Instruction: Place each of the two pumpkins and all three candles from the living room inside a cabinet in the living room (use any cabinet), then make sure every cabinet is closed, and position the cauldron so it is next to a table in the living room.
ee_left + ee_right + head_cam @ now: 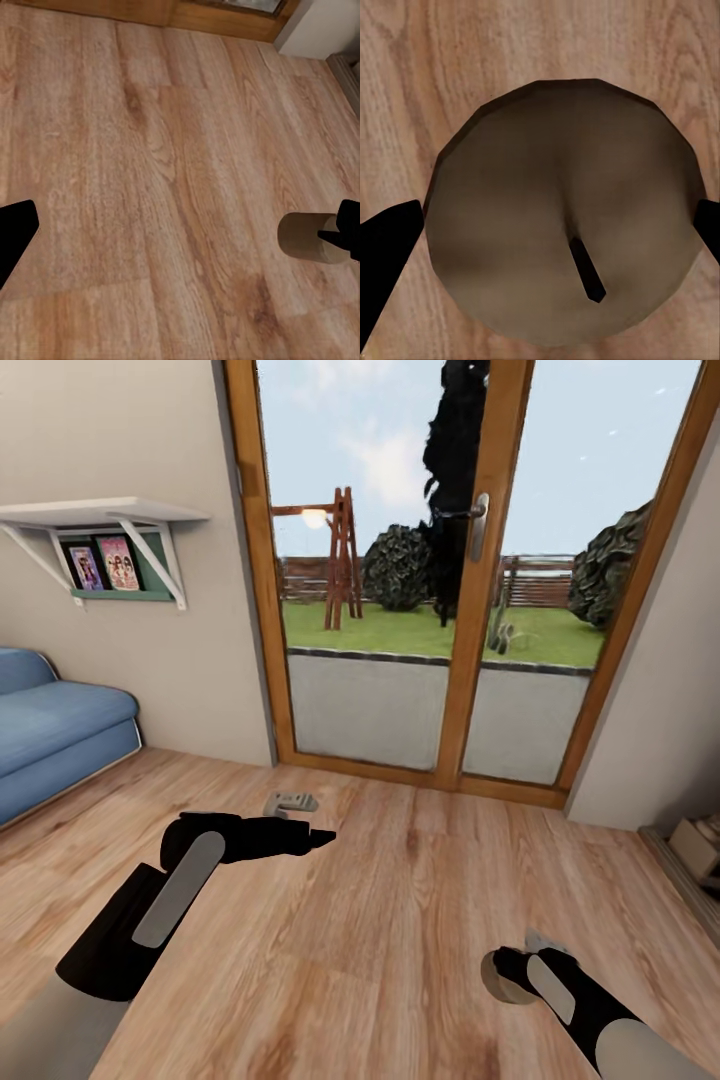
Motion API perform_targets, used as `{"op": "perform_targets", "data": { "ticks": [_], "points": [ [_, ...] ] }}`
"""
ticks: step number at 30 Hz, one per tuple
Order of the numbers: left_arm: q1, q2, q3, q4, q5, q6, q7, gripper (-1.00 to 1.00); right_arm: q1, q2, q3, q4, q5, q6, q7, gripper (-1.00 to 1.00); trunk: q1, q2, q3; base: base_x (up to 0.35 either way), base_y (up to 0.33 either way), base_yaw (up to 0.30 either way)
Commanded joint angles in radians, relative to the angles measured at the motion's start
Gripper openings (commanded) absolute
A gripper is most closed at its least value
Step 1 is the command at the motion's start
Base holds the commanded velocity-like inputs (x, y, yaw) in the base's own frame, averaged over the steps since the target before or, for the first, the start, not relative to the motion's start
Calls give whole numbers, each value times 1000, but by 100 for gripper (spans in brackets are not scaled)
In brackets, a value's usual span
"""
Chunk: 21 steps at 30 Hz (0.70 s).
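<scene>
Right gripper (556,225): a candle (562,225) is being clamped between its dark fingers, wick end facing the wrist camera.
Candle place: it is being held at the lower right of the head view (503,977), above the wood floor (400,920).
Right arm: it is being kept low and bent inward.
Left gripper (322,837): it is spread open.
Left arm: it is being held outstretched, pointing right, in the lower left.

Warm brown wood-plank floor (400,920) running up to a glazed wooden patio door. A small flat grey metal bracket-like piece (290,803) is part of the left gripper. A blue sofa (50,725) stands on the floor beside the wall
</scene>
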Motion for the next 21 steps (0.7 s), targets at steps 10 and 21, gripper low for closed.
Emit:
{"op": "perform_targets", "data": {
  "ticks": [10, 21],
  "points": [
    [-1, 1, -1, -1, 13, 2, 10, 100, 0, -1, 5, -4, -8, 2, -8, -100, 0, 0, -1, 334, 0, 17],
    [-1, -1, -5, -1, 13, 2, 10, 100, 0, 0, 8, -3, -8, 2, -9, -100, 0, 0, -1, 101, 0, 242]
  ]
}}
